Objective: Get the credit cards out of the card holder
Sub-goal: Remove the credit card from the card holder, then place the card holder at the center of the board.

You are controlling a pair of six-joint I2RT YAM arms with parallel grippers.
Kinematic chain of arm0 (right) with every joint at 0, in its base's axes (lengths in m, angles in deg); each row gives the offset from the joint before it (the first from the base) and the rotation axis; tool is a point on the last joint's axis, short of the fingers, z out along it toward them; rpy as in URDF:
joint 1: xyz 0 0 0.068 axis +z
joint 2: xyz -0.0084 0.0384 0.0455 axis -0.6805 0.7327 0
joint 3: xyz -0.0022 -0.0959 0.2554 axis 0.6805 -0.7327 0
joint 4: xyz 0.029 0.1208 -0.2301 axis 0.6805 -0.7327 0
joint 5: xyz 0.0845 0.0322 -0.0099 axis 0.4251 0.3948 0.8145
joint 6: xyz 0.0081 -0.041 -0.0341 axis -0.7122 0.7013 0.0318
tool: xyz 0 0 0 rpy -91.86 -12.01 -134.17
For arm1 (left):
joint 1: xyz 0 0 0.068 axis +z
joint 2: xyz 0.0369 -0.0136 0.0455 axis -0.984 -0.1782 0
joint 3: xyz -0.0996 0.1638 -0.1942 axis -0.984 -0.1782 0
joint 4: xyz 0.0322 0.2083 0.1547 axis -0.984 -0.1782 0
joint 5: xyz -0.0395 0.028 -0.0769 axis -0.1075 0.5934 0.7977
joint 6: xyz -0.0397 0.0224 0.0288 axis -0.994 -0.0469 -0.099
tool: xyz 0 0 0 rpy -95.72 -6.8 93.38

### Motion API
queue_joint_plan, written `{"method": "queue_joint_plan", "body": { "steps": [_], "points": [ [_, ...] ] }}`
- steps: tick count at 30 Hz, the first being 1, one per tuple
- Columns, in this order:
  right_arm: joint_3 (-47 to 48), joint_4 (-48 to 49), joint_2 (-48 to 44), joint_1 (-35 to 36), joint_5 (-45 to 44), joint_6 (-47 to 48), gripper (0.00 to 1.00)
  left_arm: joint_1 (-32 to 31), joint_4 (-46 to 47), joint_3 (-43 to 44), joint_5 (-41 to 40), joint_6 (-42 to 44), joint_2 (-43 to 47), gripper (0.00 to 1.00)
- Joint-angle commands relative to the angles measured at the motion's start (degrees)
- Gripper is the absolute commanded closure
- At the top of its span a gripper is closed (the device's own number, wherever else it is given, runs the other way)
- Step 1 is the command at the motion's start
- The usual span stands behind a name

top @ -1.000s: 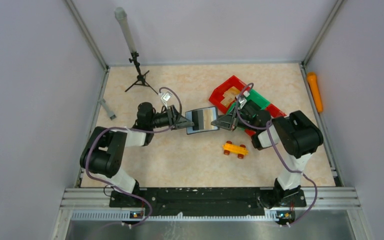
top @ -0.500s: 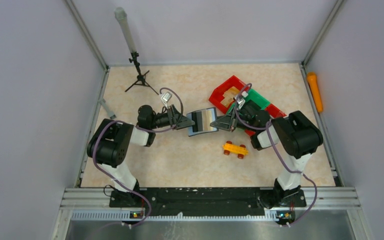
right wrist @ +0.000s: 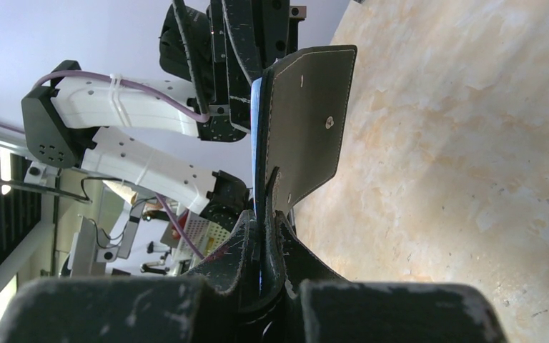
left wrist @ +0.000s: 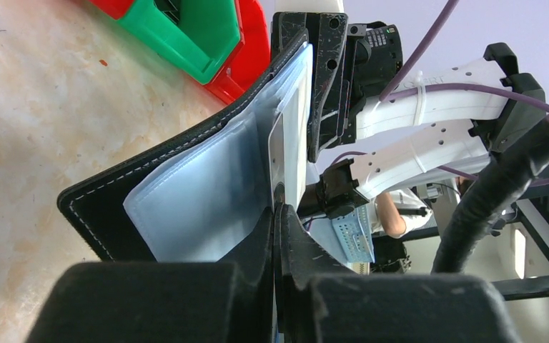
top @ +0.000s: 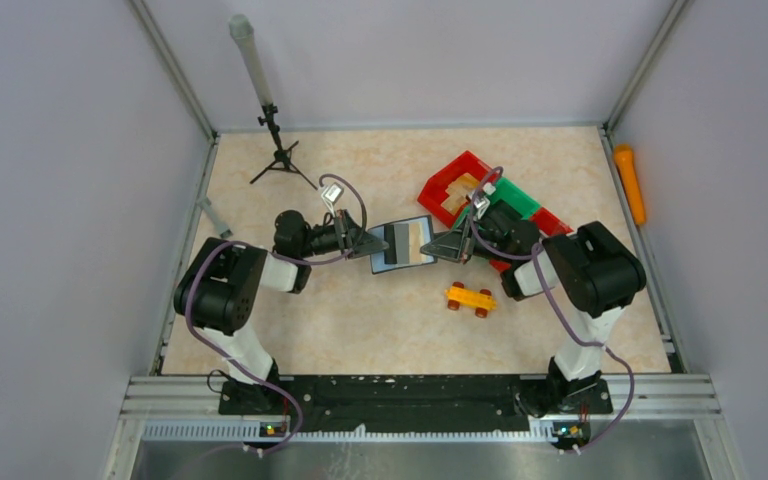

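Note:
The black card holder (top: pixel 403 243) hangs open above the middle of the table, between my two grippers. In the left wrist view its light blue sleeves (left wrist: pixel 200 193) fan out from the stitched black cover. A thin pale credit card edge (left wrist: pixel 287 136) runs down into my left gripper (left wrist: pixel 279 212), which is shut on it. From above, the left gripper (top: pixel 372 244) meets the holder's left side. My right gripper (right wrist: pixel 266 214) is shut on the holder's black cover (right wrist: pixel 304 121), below its silver snap, and grips the right side.
Red and green bins (top: pixel 455 180) lie behind the right arm. A yellow-orange toy car (top: pixel 471 298) sits on the table in front of the holder. A small black tripod (top: pixel 278 150) stands at the back left, and an orange object (top: pixel 629 182) lies by the right wall.
My left gripper has gone from open to shut at the holder's left edge. The holder has hardly moved. The right arm has kept its grip and place.

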State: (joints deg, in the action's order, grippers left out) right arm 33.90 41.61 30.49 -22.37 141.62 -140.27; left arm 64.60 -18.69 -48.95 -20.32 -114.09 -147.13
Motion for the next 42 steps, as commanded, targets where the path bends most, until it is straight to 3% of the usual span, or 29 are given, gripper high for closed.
{"method": "queue_joint_plan", "body": {
  "steps": [1, 10, 18, 28, 38, 42],
  "points": [
    [1.1, 12.9, -2.0, 0.4, 0.3, 0.4, 1.00, 0.5, 1.0, -0.1, 0.5, 1.7, 1.4, 1.00],
    [-1.6, 13.0, -3.5, -2.3, -2.2, 1.7, 1.00, 2.4, -15.0, -0.4, -2.8, 12.0, 7.6, 1.00],
    [-2.1, 12.9, -3.0, -3.2, -3.3, 1.6, 1.00, 6.3, -18.2, -4.2, -7.3, 15.2, 14.5, 1.00],
    [2.3, 13.0, 6.2, 0.6, -2.0, -1.2, 1.00, 6.4, -28.9, -6.1, -14.4, 23.8, 26.2, 1.00],
    [6.2, 12.5, 14.4, 4.9, -3.2, -1.5, 1.00, 6.4, -31.6, -5.0, -15.4, 24.4, 24.7, 1.00],
    [6.7, 7.1, 14.2, 6.1, -4.3, 2.2, 1.00, 6.3, -32.2, -4.9, -15.8, 24.8, 24.9, 1.00]
  ]
}}
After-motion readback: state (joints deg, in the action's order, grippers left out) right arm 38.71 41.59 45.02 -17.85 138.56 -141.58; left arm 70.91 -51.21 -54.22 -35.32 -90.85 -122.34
